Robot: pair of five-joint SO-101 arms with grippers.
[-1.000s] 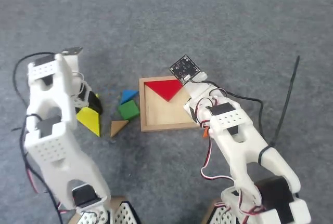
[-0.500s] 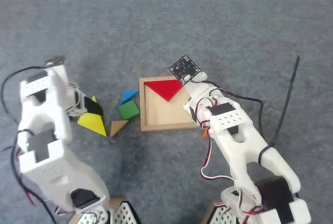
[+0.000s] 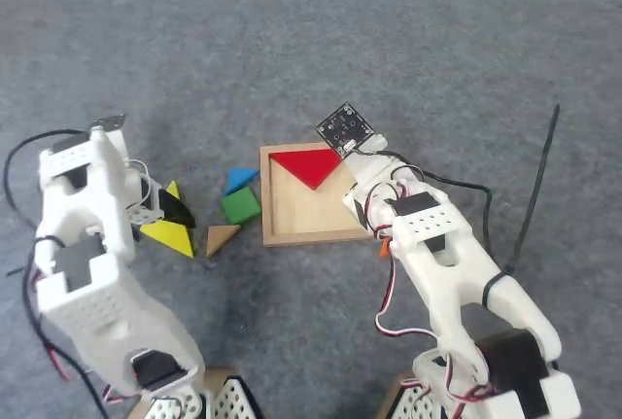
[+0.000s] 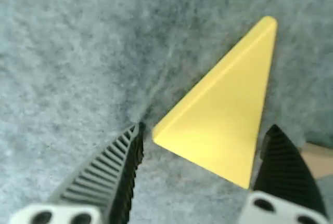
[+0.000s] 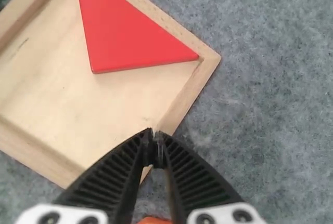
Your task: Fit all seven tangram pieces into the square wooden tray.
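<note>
Left gripper [image 4: 205, 129] gapes astride the yellow triangle [image 4: 229, 104], at 9 o'clock of the tray [image 5: 192, 86]; right gripper [image 5: 154, 135] sits pressed together above its rim.

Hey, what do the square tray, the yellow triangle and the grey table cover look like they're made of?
Square tray: pale wood, apparently unpainted, with faint grain and a matte surface.
Yellow triangle: probably painted wood, given its smooth, opaque coat with a soft sheen; plastic cannot be ruled out.
Grey table cover: felt or short-pile carpet, judging by its fuzzy, mottled fibres.
</note>
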